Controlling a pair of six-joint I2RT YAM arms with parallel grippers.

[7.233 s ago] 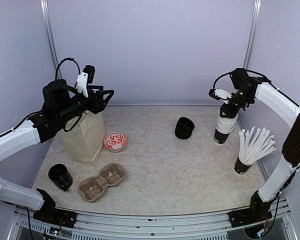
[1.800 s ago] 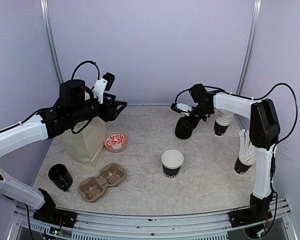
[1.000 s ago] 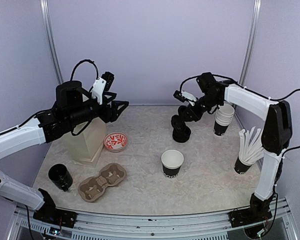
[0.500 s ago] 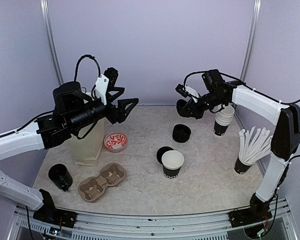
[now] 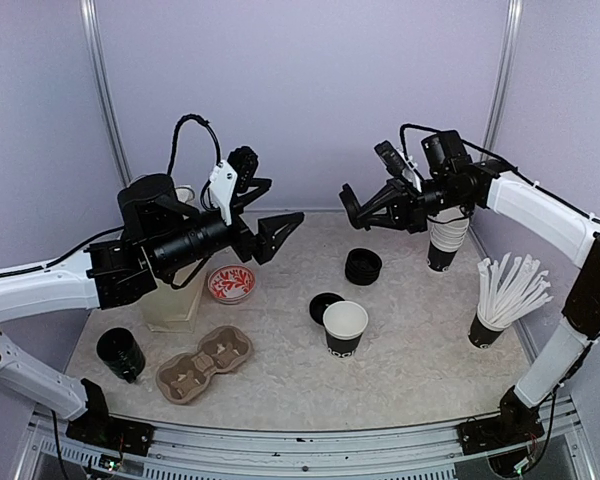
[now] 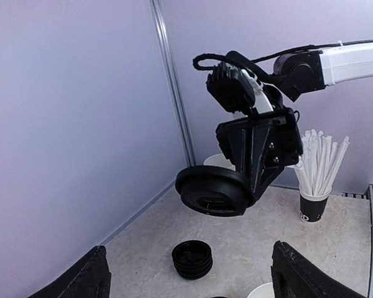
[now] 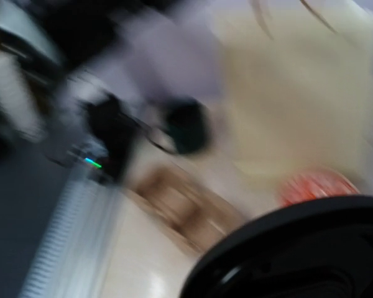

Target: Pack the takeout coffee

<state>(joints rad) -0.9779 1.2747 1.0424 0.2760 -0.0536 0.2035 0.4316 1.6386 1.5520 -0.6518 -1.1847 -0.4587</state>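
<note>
The right jaws hold a black lid (image 6: 214,191) in the air over the far desk (image 5: 400,370); the left jaws gape wide; the open cup (image 5: 345,327) stands mid-desk

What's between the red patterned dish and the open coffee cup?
A loose black lid lies flat there, right by the open coffee cup; from it to the red patterned dish the stretch is bare. The top view shows it.

The cup (image 5: 345,327) was seen as matt black paper, white inside; the lid (image 6: 214,191) as smooth, slightly glossy black plastic; the cup carrier (image 5: 204,364) as rough brown moulded pulp.
</note>
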